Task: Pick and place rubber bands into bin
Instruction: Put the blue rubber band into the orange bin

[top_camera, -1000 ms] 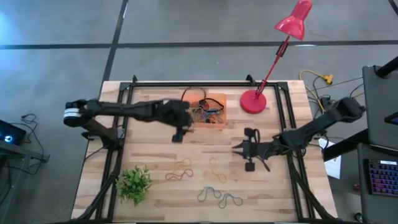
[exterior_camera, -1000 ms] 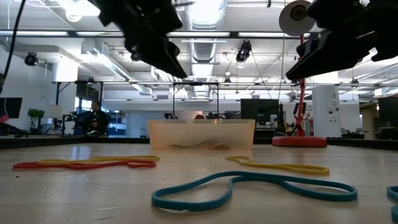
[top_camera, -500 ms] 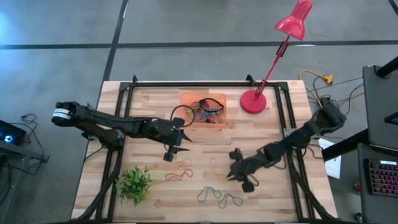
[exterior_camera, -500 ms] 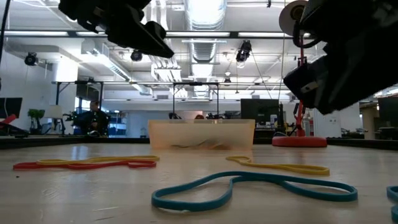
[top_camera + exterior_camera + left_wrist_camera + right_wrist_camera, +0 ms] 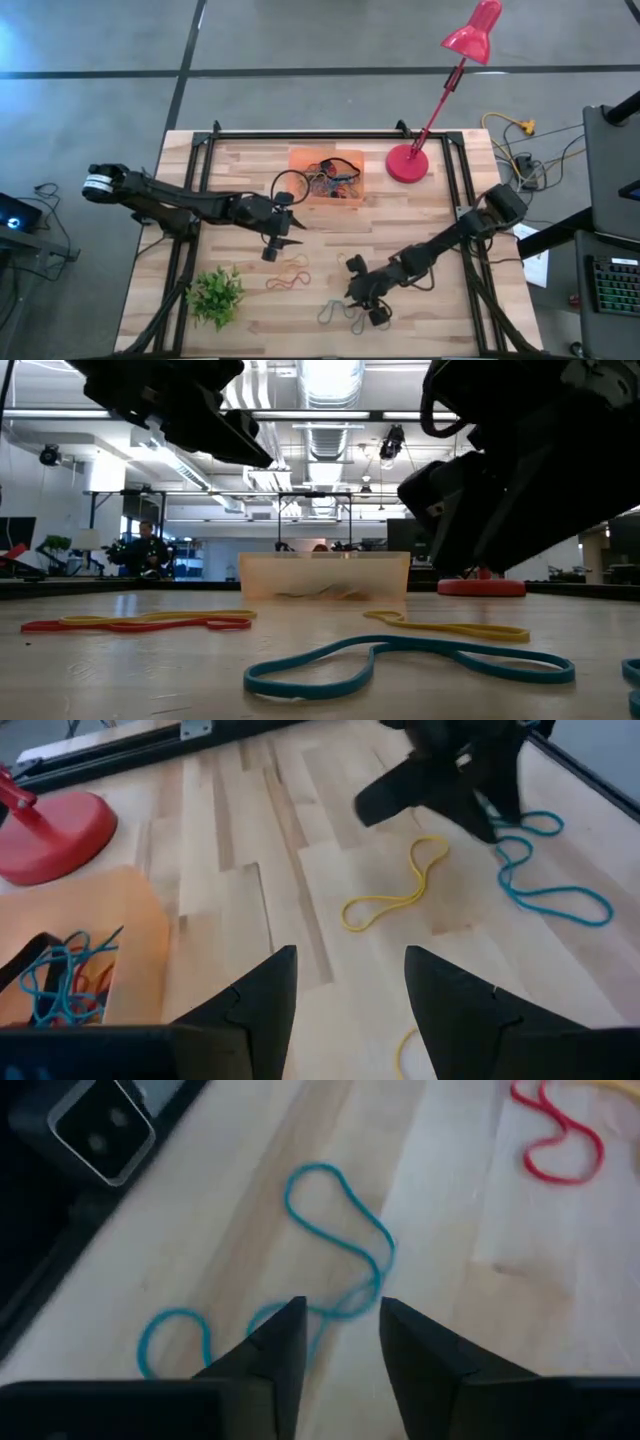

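The orange bin (image 5: 345,161) at the far middle of the table holds a tangle of rubber bands (image 5: 330,182). More bands lie loose on the wood: a yellow-and-red pair (image 5: 288,273), a yellow one (image 5: 400,890) and blue ones (image 5: 340,1230) near the front edge. My left gripper (image 5: 345,990) hovers open between the bin and the yellow-and-red pair (image 5: 140,623), with nothing between its fingers. My right gripper (image 5: 338,1335) hangs low over the blue bands (image 5: 352,317). A narrow gap shows between its fingers, and it holds nothing.
A red lamp stands with its round base (image 5: 407,163) right of the bin. A small green plant (image 5: 215,293) sits at the near left. Black frame rails (image 5: 200,200) run along the table's left, right and far sides.
My left gripper has drawn back from the bin toward the near edge and sunk a little, then kept still. My right gripper has swung from the table's right toward the near left and come down over the blue bands. No band has moved.
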Available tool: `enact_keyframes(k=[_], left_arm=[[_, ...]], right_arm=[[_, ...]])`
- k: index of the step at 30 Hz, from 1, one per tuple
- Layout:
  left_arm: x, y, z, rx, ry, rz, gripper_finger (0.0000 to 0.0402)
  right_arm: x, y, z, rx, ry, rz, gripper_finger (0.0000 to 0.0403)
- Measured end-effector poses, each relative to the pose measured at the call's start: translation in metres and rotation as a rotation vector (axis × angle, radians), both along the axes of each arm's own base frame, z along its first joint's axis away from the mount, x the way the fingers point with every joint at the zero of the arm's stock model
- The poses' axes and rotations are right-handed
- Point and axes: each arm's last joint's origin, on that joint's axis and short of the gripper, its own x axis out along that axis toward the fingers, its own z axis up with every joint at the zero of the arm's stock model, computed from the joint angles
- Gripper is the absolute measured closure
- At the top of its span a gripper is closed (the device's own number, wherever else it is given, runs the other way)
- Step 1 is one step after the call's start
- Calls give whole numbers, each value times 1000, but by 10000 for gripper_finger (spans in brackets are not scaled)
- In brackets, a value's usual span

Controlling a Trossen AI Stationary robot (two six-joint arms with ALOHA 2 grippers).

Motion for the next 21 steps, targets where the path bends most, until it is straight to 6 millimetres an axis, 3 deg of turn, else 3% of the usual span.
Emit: enact_keyframes(k=[10,15,21], left_arm=[[-7,-3,-3,3,-6,-16,230],[-17,-2,0,11,-33,-5,230],[-23,-2,10,-1,-100,0,230]], right_arm=[[22,6,-9,-4,5,-16,227],[34,8,-28,-15,35,-36,221],[39,9,-33,-3,55,-49,221]])
